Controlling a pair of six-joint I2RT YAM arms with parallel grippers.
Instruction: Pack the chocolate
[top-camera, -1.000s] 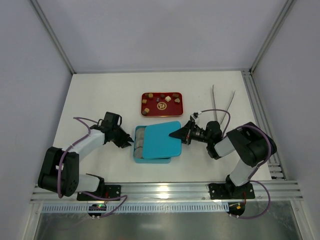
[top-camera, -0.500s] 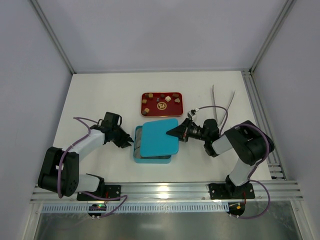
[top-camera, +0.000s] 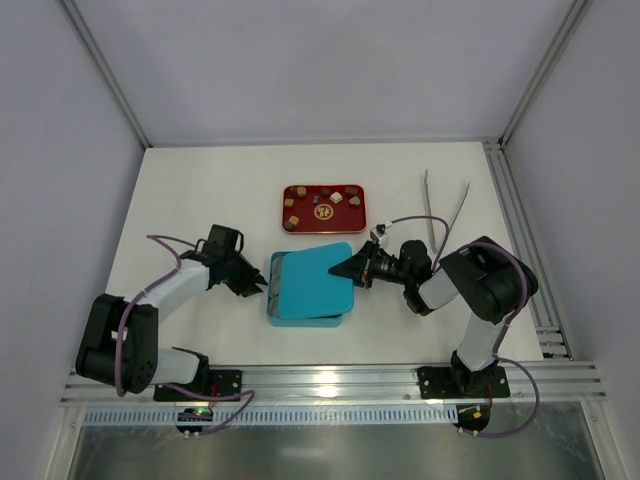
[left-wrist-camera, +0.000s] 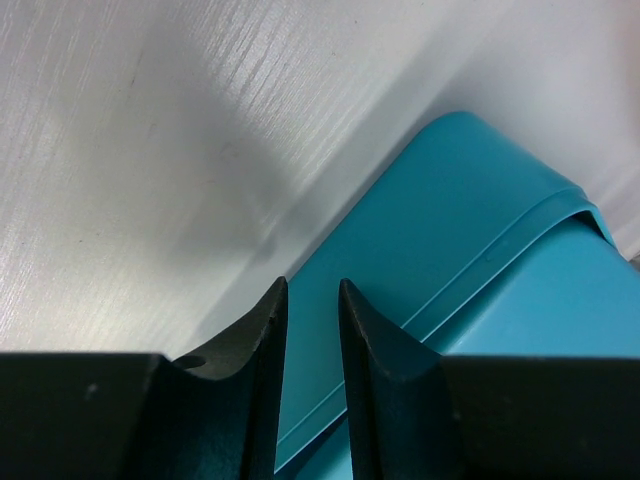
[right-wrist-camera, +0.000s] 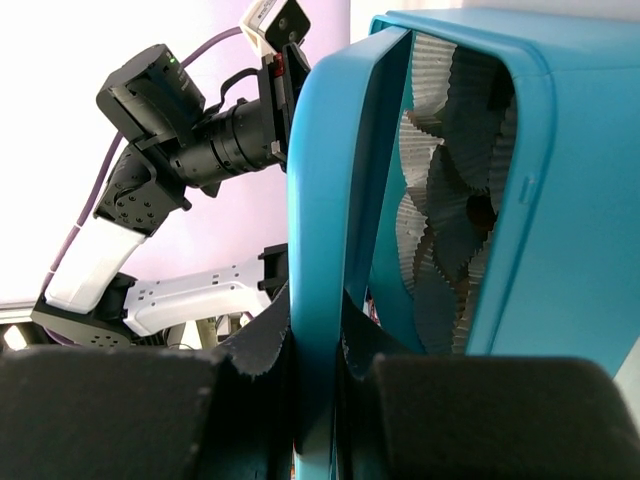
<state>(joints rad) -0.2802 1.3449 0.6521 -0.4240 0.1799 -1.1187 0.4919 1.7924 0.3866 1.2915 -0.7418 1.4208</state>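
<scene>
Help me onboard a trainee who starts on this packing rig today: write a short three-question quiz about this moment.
1. True or false: the right gripper is shut on the edge of the teal lid.
2. In the top view, where do the visible chocolate pieces lie?
A. in the red tray
B. loose on the table
C. on top of the lid
3. Fill in: in the right wrist view, the inside of the teal box is lined with crinkled grey-white ____.

Key: 1 true; 2 A; 3 paper cups.
</scene>
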